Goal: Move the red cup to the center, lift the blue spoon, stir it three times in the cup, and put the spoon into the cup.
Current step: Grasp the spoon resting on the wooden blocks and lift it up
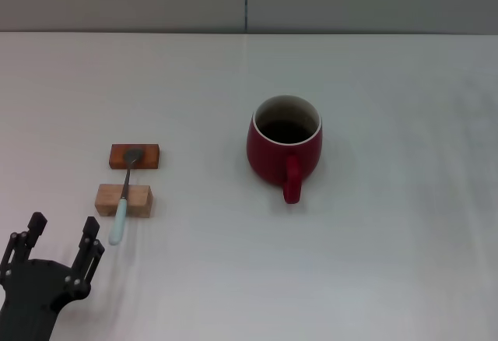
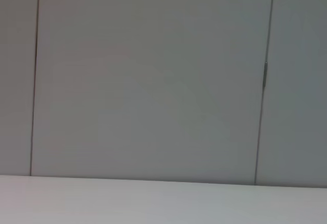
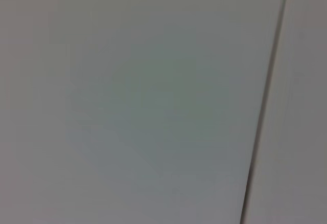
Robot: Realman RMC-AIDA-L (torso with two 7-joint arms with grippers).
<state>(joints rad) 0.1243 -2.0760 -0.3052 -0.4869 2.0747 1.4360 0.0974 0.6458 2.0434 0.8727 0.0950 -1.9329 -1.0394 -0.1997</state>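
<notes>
Cup: stands mid-surface, handle toward the robot; move looks done.
Spoon: untouched, lying across two blocks, well left of the cup.
Left: lifting, stirring, dropping in.
Left end effector: fingers apart, empty, near the spoon's handle.
Wrist views: only wall and surface edge; head view shows everything else.

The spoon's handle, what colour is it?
Pale light blue, with a dark grey neck and bowl on the blue spoon; the head view shows it best.
</notes>
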